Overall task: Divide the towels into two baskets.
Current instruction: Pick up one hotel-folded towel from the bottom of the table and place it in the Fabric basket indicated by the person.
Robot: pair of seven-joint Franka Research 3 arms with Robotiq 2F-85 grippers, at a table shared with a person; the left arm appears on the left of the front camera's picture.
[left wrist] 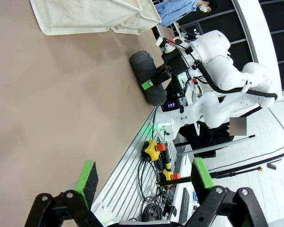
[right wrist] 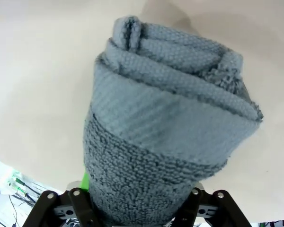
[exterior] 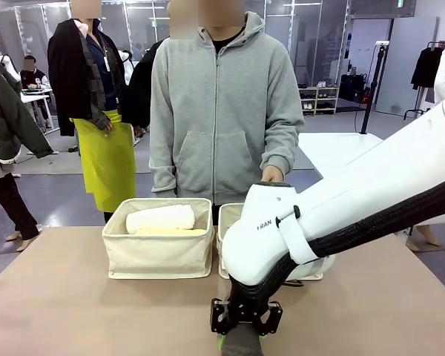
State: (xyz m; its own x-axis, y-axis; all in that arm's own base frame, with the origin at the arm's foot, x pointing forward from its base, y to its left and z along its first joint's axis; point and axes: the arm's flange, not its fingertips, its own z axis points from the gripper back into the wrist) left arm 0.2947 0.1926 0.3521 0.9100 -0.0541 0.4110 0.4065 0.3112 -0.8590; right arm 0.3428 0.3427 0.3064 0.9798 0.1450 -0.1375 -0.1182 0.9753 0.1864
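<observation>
A dark grey towel (right wrist: 165, 127) lies at the table's near edge, and my right gripper (exterior: 245, 326) is shut on it. From the left wrist view the same grey towel (left wrist: 143, 71) rests on the tabletop with the right gripper (left wrist: 154, 81) clamped across its middle. My left gripper (left wrist: 144, 177) hangs open over the table's near edge, holding nothing. The left basket (exterior: 157, 252) holds a white towel (exterior: 161, 217) on top of a pale yellow towel (exterior: 174, 232). The right basket (exterior: 230, 219) is mostly hidden behind my right arm.
A person in a grey hoodie (exterior: 222, 111) stands at the far side with a hand (exterior: 272, 175) at the right basket. Mannequins stand behind on the left. Cables and emergency-stop buttons (left wrist: 154, 149) lie below the table's near edge.
</observation>
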